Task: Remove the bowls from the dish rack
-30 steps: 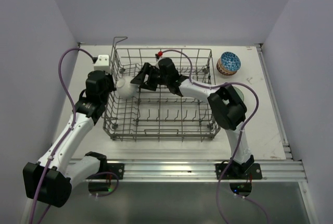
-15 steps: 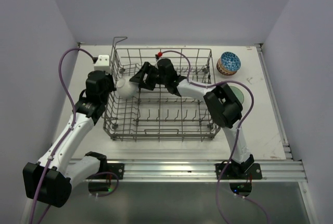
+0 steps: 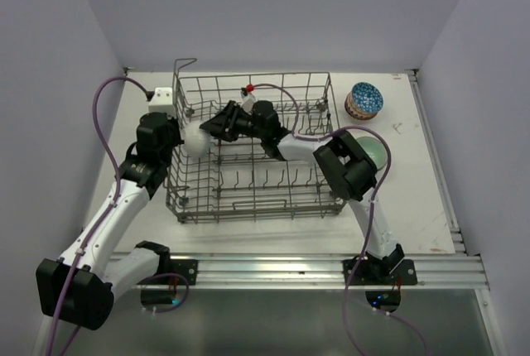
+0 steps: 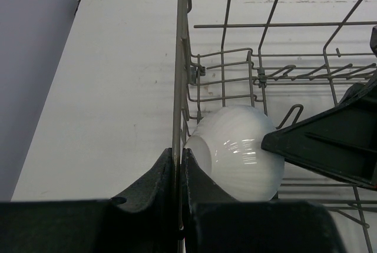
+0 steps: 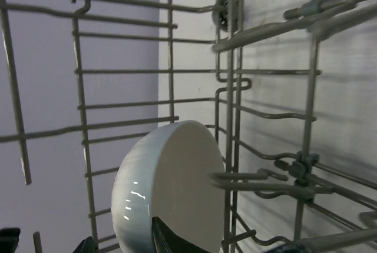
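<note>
- Only one bowl shows inside the dish rack point(image 3: 248, 211): a white bowl point(image 4: 238, 150), standing on edge just inside the rack's left wall, among the wires.
- Its domed outside turns toward that wall. Its open face appears to turn toward the rack's interior, so the rim stands upright.
- Right gripper point(image 3: 210, 128): reaches across the rack from the interior side. Its jaws are partly open and straddle the bowl's rim, one finger over the open face and one beside the outer wall. Whether they already press on the ceramic cannot be told.
- Left gripper point(image 4: 178, 160): closed tight on the top rail of the rack's left wall, just beside the bowl, apparently steadying the rack.
- Judged relation: the bowl lies directly ahead of the right fingers, rim between them, so the lift falls to the right arm.
- Outside the rack, to its right on the table point(image 3: 414, 207): a blue-patterned bowl point(image 3: 363, 100) and a pale green bowl point(image 3: 374, 151).
</note>
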Available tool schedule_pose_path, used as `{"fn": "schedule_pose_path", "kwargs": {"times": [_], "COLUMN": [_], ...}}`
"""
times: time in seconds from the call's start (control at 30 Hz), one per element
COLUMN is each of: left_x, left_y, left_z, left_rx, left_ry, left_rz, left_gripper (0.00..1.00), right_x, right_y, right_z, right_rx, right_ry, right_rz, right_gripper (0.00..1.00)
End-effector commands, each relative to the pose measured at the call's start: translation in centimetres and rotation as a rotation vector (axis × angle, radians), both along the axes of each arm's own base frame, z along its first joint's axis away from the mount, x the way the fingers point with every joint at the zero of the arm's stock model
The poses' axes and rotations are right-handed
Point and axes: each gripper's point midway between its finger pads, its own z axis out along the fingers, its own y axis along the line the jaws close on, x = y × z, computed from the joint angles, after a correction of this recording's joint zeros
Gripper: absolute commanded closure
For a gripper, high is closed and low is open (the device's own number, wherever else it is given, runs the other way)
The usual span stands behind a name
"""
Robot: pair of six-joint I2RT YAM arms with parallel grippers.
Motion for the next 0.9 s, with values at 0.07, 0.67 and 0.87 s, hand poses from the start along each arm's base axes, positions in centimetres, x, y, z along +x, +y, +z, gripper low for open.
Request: {"fn": "schedule_pose_path", "kwargs": {"times": [0.07, 0.67, 0.87], "left_x": [-0.2, -0.2, -0.2], "left_y": [-2.5, -2.3, -1.9], "left_z": [1.0, 0.9, 0.7], "left_rx": [-0.035, -0.027, -0.017], "left_ry": [-0.028, -0.027, -0.016], "left_rz": [-0.106, -0.098, -0.073], "left_gripper": [1.00, 1.00, 1.00], "right_x": [-2.8, -3.3, -3.9], "right_y": [1.8, 2.1, 1.8], "right_z": [4.0, 4.9, 8.0], "right_rx": [0.125, 0.074, 0.180], "right_ry": [-0.112, -0.146, -0.167], "right_rz": [0.124, 0.157, 0.159], "right_gripper": [0.56, 0.93, 1.00]}}
